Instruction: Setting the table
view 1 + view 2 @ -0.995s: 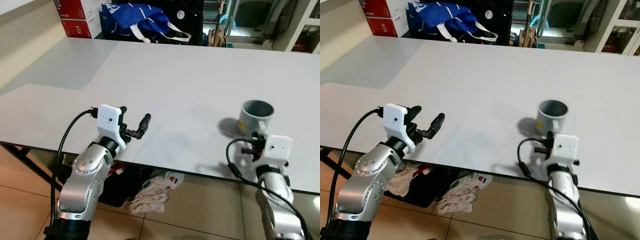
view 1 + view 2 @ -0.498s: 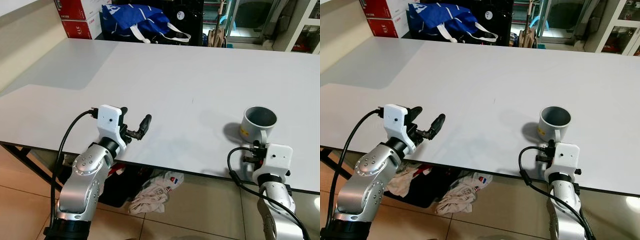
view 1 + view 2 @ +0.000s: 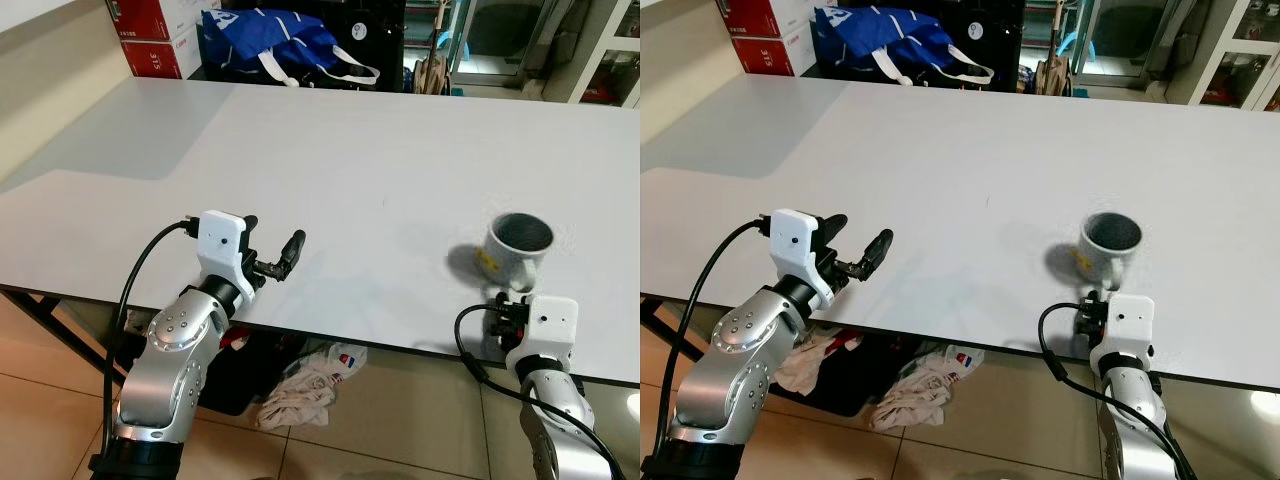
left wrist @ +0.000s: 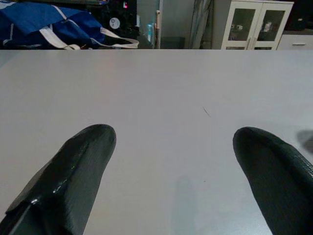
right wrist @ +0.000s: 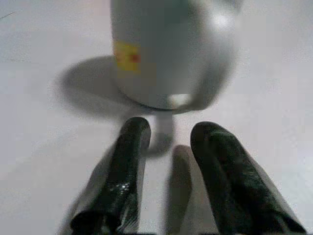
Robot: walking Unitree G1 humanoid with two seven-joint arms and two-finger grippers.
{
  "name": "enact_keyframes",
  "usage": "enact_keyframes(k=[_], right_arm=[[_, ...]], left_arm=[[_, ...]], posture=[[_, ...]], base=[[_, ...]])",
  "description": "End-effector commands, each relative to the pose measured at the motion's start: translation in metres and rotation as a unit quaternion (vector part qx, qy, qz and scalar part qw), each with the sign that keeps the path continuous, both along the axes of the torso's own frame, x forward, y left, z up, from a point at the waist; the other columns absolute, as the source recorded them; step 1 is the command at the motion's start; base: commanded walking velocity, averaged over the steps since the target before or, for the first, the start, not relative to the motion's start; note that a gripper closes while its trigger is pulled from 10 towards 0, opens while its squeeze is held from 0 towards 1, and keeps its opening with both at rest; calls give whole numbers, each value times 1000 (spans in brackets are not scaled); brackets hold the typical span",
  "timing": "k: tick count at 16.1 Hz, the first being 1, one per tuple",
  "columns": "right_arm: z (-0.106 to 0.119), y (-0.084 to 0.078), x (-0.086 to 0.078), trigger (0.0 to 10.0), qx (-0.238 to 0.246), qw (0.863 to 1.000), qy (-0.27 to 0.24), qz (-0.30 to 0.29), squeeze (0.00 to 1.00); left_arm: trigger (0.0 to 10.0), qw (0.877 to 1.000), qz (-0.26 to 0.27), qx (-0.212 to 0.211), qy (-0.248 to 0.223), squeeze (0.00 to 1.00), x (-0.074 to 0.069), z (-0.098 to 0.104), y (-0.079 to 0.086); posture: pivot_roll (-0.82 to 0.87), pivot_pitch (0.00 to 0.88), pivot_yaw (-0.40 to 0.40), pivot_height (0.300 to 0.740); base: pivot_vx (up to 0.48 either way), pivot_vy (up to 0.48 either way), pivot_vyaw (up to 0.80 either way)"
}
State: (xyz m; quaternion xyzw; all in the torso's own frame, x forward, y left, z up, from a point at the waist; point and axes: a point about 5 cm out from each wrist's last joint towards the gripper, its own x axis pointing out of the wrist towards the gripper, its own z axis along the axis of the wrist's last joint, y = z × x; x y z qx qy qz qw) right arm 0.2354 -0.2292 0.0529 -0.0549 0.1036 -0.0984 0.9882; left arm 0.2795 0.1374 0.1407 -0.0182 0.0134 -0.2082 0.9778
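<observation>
My right gripper [image 5: 166, 142] sits at the near table edge, fingers parted with a narrow gap and holding nothing. The mug's handle is just ahead of the tips, not between them. I'd say that means the mug is set down and I'm clear of it.

Mug [image 3: 517, 249] stands on the white table [image 3: 330, 150] near the front edge on my right, leaning a bit and blurred, so possibly rocking; can't tell if it's settled. Yellow label faces me.

My left gripper [image 3: 272, 246] hovers over the near edge on my left, fingers spread wide, empty, parked ready for the next item I guess.

Far side: blue bag [image 3: 270, 38] and red boxes [image 3: 152, 35] behind the table.
</observation>
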Motion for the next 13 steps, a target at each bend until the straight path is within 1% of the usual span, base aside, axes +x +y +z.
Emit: enact_keyframes(k=[1,3,5,7,9,13], right_arm=[[-8,1,-3,10000,4,1000,25,6,1000],[-6,1,-3,10000,1,1000,21,9,1000],[4,0,-1,10000,-15,1000,2,8,1000],[9,1,-2,10000,-19,1000,-9,12,1000],[13,2,-6,10000,-19,1000,-21,3,1000],[27,9,-18,10000,-10,999,-43,6,1000]], left_arm=[[10000,1000,-1,1,-5,0,-1,4,-1],[10000,1000,-1,0,-5,0,-1,4,-1],[10000,1000,-1,-1,-4,0,-1,4,-1],[10000,1000,-1,-3,-3,0,-1,3,-2],[10000,1000,0,-3,-2,0,-1,3,-2],[10000,1000,-2,-3,-2,0,0,2,-2]], posture=[[-55,4,42,740],[-55,4,42,740],[-58,5,39,740],[-58,5,39,740],[-62,7,37,740],[-80,10,40,740]], base=[[0,0,0],[0,0,0],[0,0,0],[0,0,0],[0,0,0],[0,0,0]])
